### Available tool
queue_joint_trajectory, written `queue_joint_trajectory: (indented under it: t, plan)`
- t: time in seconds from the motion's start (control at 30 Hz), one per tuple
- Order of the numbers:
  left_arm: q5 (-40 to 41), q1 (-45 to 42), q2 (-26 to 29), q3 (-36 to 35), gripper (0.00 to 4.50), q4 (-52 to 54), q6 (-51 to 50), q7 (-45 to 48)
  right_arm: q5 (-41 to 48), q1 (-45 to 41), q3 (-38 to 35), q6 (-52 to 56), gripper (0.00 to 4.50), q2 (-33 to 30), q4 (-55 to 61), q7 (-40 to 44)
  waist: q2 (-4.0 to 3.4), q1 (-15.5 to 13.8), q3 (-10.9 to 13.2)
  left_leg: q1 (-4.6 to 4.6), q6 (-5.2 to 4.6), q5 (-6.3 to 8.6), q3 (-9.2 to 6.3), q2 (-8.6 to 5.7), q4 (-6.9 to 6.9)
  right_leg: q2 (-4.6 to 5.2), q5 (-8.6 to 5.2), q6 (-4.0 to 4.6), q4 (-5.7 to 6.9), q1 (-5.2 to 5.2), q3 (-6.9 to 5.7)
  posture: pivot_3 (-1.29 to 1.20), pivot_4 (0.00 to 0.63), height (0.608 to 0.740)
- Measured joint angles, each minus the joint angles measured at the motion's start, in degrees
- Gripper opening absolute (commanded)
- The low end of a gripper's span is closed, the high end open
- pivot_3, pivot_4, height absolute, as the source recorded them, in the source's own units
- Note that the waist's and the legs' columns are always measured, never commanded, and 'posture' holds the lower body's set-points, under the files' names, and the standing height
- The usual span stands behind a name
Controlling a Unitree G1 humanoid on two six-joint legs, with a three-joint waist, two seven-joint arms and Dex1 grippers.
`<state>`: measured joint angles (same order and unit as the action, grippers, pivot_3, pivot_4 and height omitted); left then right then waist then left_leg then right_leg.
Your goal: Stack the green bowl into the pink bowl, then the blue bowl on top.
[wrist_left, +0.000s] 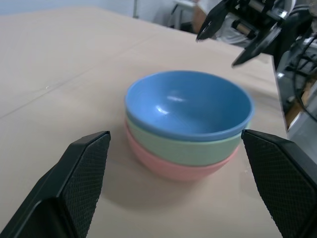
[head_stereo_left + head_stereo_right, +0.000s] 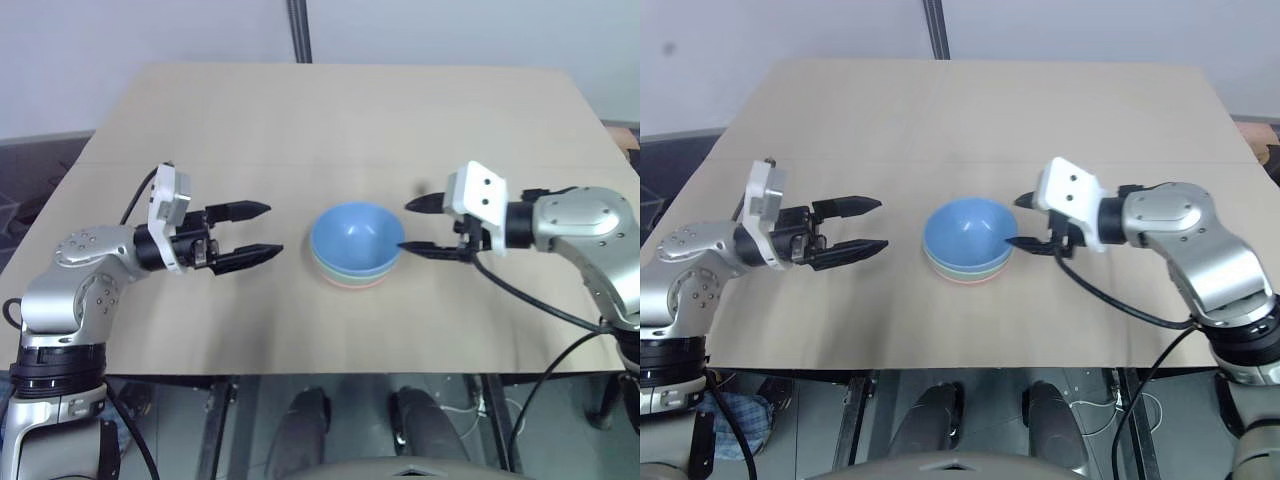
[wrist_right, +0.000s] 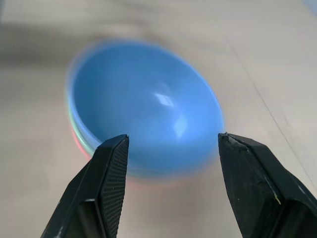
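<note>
At the middle of the plain beige wooden table point(image 2: 300, 110) stands a nested stack of three small round smooth bowls: the salmon-pink bowl point(image 1: 171, 168) at the bottom, resting on the table, the pale mint-green bowl point(image 1: 183, 148) seated inside it, and the light sky-blue bowl point(image 2: 354, 237) seated on top, upright and level with its hollow facing up. All three rims run concentric, with no tilt observed. The right claw point(image 2: 418, 225) stands just to the right of the stack, its two black fingers spread apart and grasping nothing; its lower fingertip lies very close to the blue bowl's rim, and contact cannot be ruled in or out. The left claw point(image 2: 250, 233) is on the stack's left side, somewhat farther off, fingers likewise spread wide and empty, pointing toward the bowls. Assessment: the stacking order matches the task and appears complete. The right arm is the nearer; the stack lies straight ahead of its fingers, so any withdrawal should pull directly away from the rim to avoid nudging the blue bowl.
</note>
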<state>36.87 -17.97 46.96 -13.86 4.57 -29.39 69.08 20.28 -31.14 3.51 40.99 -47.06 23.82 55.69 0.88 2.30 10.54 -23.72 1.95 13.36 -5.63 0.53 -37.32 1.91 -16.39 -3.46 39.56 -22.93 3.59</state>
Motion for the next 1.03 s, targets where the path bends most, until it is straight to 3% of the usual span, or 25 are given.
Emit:
queue_joint_trajectory:
  t: [0.17, 0.37, 0.77, 1.03]
  plan:
    - [-1.29, 6.18, 0.00, -1.80, 4.50, 3.44, 0.92, -4.18, 0.36, 8.77, -8.40, -4.66, 2.99, -2.84, -6.43, 0.25, 0.00, 0.04, 0.00, 0.03, 0.00, 0.00, 0.08, 0.03, 0.03, -0.01, 0.00, 0.00, 0.00, -0.01, 0.08, 0.00, 0.150, 0.740]
    - [-1.32, 11.60, 0.00, -4.57, 4.50, 7.54, 1.87, -6.73, 0.41, 17.85, -13.19, -12.30, 2.99, -3.28, -10.49, 1.90, 0.00, 0.01, 0.00, 0.05, 0.00, 0.00, 0.14, 0.03, 0.01, 0.00, 0.00, 0.00, 0.03, 0.00, 0.14, 0.00, 0.150, 0.740]
    - [-1.04, 20.30, 0.51, -10.85, 4.50, 12.69, 2.26, -8.55, 2.64, 25.89, -20.14, -24.00, 2.99, -2.15, -11.27, 4.00, 0.00, 0.00, 0.00, 0.15, 0.00, 0.00, 0.22, 0.05, 0.00, -0.02, 0.00, 0.00, 0.12, 0.03, 0.22, 0.00, 0.150, 0.740]
    - [-0.79, 24.21, -0.12, -11.42, 4.50, 14.98, 3.06, -9.57, 2.93, 28.71, -20.47, -26.61, 2.99, -1.85, -11.28, 3.87, 0.00, -0.02, 0.00, 0.28, 0.00, 0.00, 0.25, 0.05, 0.00, -0.02, 0.00, 0.00, 0.11, 0.16, 0.25, 0.00, 0.150, 0.740]
